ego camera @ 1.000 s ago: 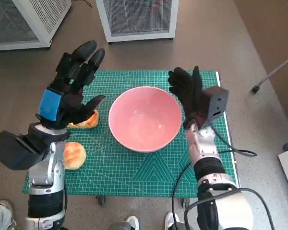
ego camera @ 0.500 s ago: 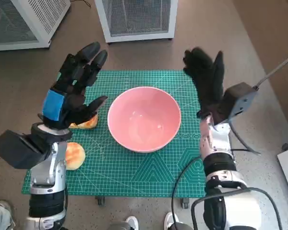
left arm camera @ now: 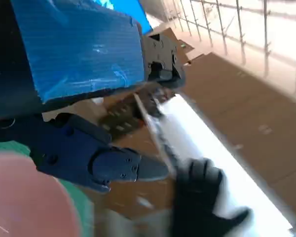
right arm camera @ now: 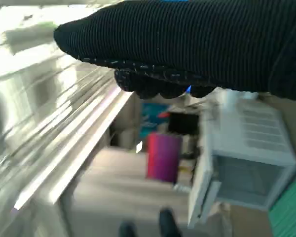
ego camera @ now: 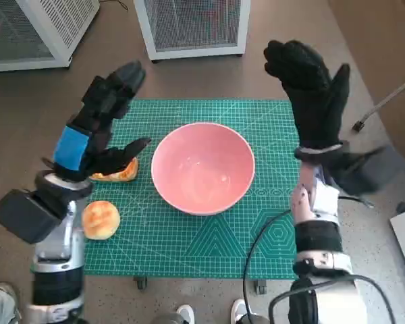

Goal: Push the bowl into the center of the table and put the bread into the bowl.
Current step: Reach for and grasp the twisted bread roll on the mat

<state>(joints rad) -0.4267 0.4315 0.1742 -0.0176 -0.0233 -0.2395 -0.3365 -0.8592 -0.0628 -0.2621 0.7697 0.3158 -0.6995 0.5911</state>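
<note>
Head view: pink bowl [ego camera: 203,166] sits upright and empty at about the middle of the frame, on the green cutting mat [ego camera: 209,236] that covers the tabletop. Two pieces of bread lie left of it, both outside the bowl — a round bun [ego camera: 99,219] at lower left, on the mat near its left edge, and a second bread piece [ego camera: 120,171] just above it, partly hidden under the left hand. Left hand [ego camera: 94,131] is raised over the left side of the mat, blue tape on its back, fingers apart and stretched toward the top of the frame, thumb pointing toward the bowl; it holds nothing. Right hand [ego camera: 309,94] is lifted at upper right, above the mat's far right corner, fingers spread, palm empty, well apart from the bowl. Left wrist view: taped hand back at upper left, a blurred pink edge at lower left — probably the bowl rim, too smeared to confirm — and the gloved right hand at lower centre. Right wrist view: glove along the top, blurred room behind it. White mesh-fronted cabinet [ego camera: 192,25] stands on the floor at top centre.
</note>
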